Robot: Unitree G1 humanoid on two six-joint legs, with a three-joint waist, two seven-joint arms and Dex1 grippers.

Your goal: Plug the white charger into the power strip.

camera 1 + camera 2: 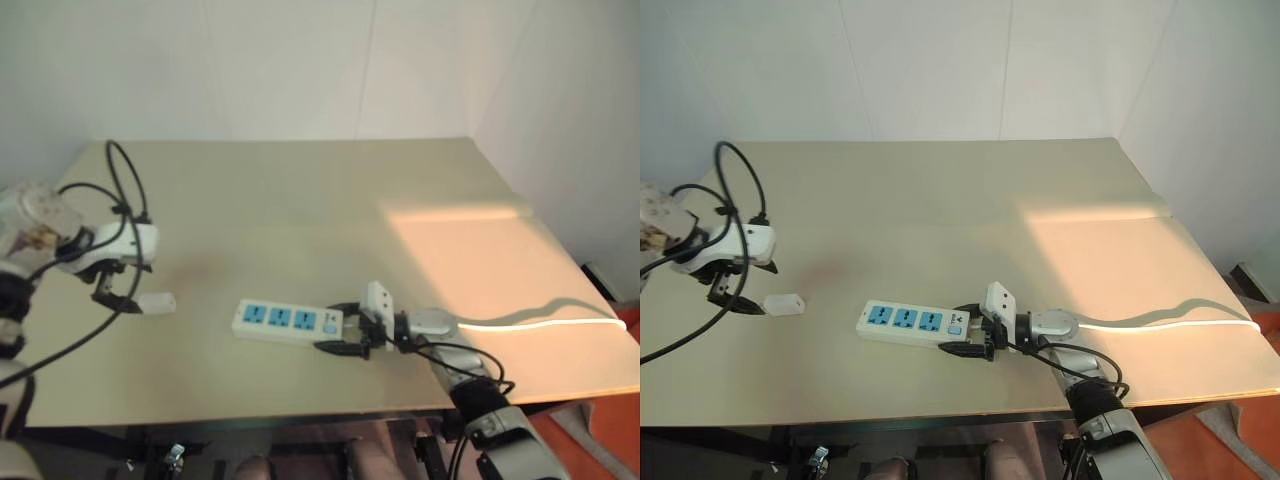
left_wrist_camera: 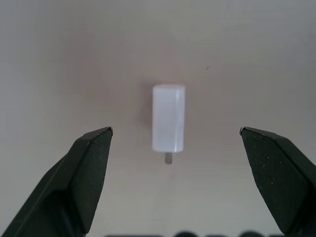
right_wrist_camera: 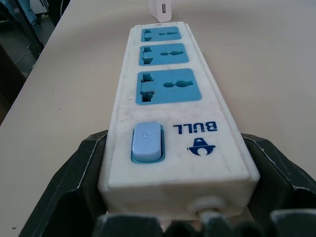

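The charger (image 1: 156,302) lies flat on the table (image 1: 300,200), apart from the strip (image 1: 287,321), prongs free; the left gripper (image 2: 173,143) hangs above it, jaws spread either side, placed for a pinch; the right gripper (image 3: 177,163) clamps the strip's switch end, likely steadying it for insertion.

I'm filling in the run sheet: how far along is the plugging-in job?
Done: the right gripper is closed on the switch end of the power strip, steadying it. In hand: the left gripper hangs open above the white charger, which lies on the table, not yet grasped. Left: grasping the charger and plugging it into a socket; all three are empty.
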